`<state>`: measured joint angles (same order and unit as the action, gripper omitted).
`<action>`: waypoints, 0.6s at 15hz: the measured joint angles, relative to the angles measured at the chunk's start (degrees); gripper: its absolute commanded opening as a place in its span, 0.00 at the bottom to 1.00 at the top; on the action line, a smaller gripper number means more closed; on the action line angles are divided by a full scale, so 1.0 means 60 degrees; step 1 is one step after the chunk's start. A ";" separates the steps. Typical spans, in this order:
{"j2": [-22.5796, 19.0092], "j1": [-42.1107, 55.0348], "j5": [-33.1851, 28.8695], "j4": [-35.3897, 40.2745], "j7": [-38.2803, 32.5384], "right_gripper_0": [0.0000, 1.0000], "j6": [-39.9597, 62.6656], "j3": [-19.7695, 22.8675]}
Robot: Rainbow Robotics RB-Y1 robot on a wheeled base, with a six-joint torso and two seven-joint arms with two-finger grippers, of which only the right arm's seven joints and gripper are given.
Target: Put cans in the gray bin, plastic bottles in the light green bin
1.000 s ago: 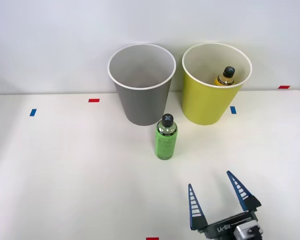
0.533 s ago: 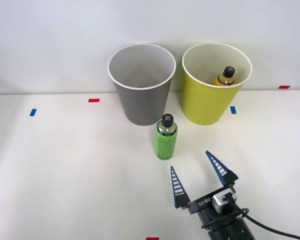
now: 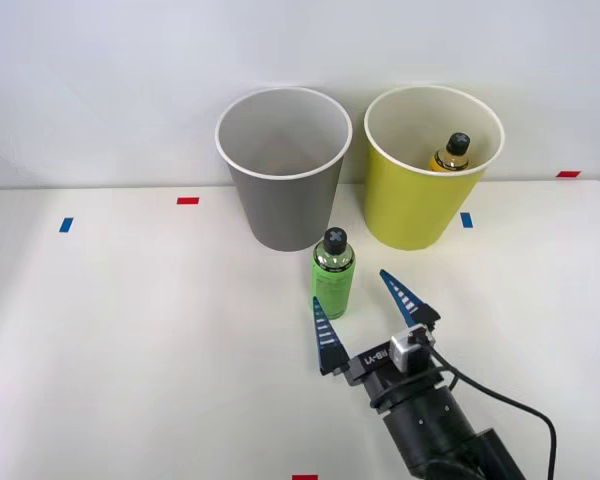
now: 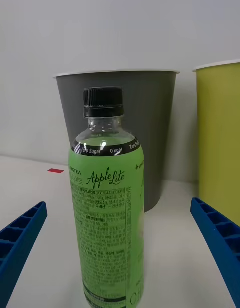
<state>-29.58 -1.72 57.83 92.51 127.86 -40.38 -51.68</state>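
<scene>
The right gripper (image 3: 369,312) sat low and right of centre in the front view, jaws spread wide with nothing held; its fingers (image 4: 20,243) flanked the green bottle (image 3: 332,273) without touching it; that bottle stood upright at mid-frame on the white table (image 3: 130,340), just below the gray bin (image 3: 283,170); the amber bottle (image 3: 450,155) rested inside the green bin (image 3: 430,165) at upper right; the two bins stood side by side, close but apart.
</scene>
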 measured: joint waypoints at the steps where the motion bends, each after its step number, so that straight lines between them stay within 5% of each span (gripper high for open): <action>1: 0.0074 -0.0118 0.0190 0.0004 0.0099 1.00 0.0207 0.0054; 9: 0.0337 -0.0664 0.1425 0.0003 0.0933 1.00 0.1150 0.0316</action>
<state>-27.56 -5.70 66.38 92.53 133.46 -33.48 -49.78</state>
